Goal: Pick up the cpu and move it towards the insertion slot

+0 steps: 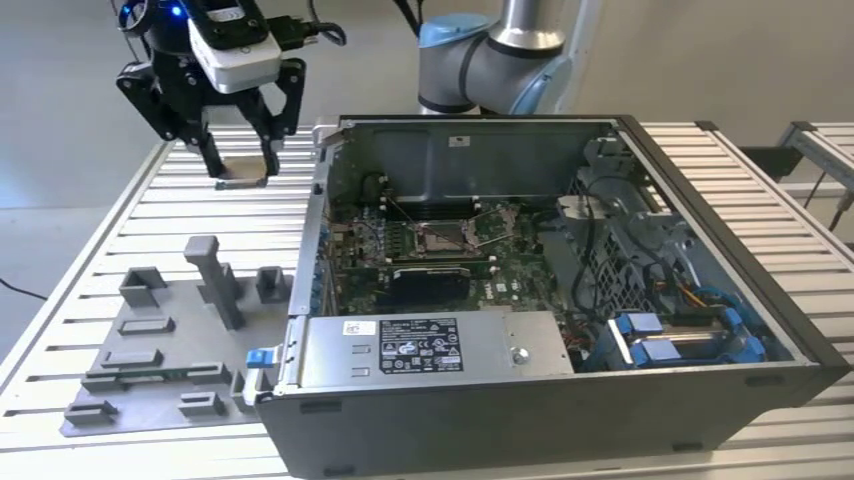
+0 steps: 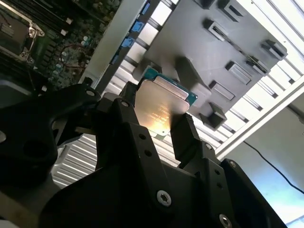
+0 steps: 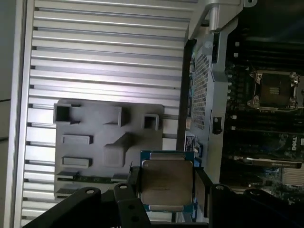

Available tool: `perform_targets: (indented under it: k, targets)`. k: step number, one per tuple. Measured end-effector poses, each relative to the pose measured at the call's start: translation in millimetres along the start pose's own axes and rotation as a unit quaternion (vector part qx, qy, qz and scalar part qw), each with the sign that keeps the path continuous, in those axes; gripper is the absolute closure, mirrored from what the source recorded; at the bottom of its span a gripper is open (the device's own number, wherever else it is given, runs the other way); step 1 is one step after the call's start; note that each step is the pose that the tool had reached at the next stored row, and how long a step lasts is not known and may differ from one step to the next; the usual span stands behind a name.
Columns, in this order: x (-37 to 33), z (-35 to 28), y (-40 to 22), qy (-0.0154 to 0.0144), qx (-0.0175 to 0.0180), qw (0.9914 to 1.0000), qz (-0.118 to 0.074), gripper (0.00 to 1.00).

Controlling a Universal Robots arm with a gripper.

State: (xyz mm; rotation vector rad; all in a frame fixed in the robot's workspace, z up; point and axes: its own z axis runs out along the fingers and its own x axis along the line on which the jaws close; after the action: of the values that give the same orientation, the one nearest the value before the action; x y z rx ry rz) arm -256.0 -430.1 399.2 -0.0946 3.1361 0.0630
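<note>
The cpu (image 3: 167, 185) is off the desk, clamped by two opposite edges between the black fingers (image 3: 134, 184) of the hand (image 1: 243, 168), its silver-grey top turned to the first wrist camera (a green rim shows round it). In the exterior view the hand hangs in the air above the slatted desk (image 1: 107, 230), outside the open computer case (image 1: 454, 150), near the case's far corner on the exterior view's left. The insertion slot (image 1: 438, 236), a metal-framed square on the green board (image 1: 514, 285) inside the case, lies well apart from the cpu. A grey fixture plate (image 1: 187, 340) with raised blocks lies on the desk beside the case; in both wrist views it shows behind the held cpu.
</note>
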Motion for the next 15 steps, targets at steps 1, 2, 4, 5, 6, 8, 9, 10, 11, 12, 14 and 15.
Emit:
perform_targets:
  k: [1,2,4,5,6,8,9,10,11,12,14,15]
  targets:
    - [-2.6,0.0,0.4,0.0000,0.0000,1.00000,0.000,1.00]
    - [-5.2,0.0,0.8,0.0000,0.0000,1.00000,0.000,1.00]
    - [-10.2,0.1,1.6,0.0000,0.0000,1.00000,-0.001,1.00]
    - [-13.0,0.1,2.0,0.0000,0.0000,1.00000,-0.001,1.00]
    - [-15.7,0.2,2.4,0.0000,0.0000,1.00000,-0.001,1.00]
    - [-20.8,0.2,3.2,0.0000,0.0000,1.00000,-0.001,1.00]
    - [-23.4,0.2,3.7,0.0001,0.0000,1.00000,-0.001,1.00]
    - [-25.9,0.2,4.2,0.0001,0.0000,1.00000,-0.001,1.00]
    - [-28.0,0.3,4.6,0.0000,0.0000,1.00000,-0.002,1.00]
    - [-30.4,0.3,5.0,0.0001,0.0000,1.00000,-0.002,1.00]
    - [-35.6,0.4,5.5,0.0001,0.0000,1.00000,-0.002,1.00]
    - [-38.8,0.4,5.6,0.0001,0.0000,1.00000,-0.002,1.00]
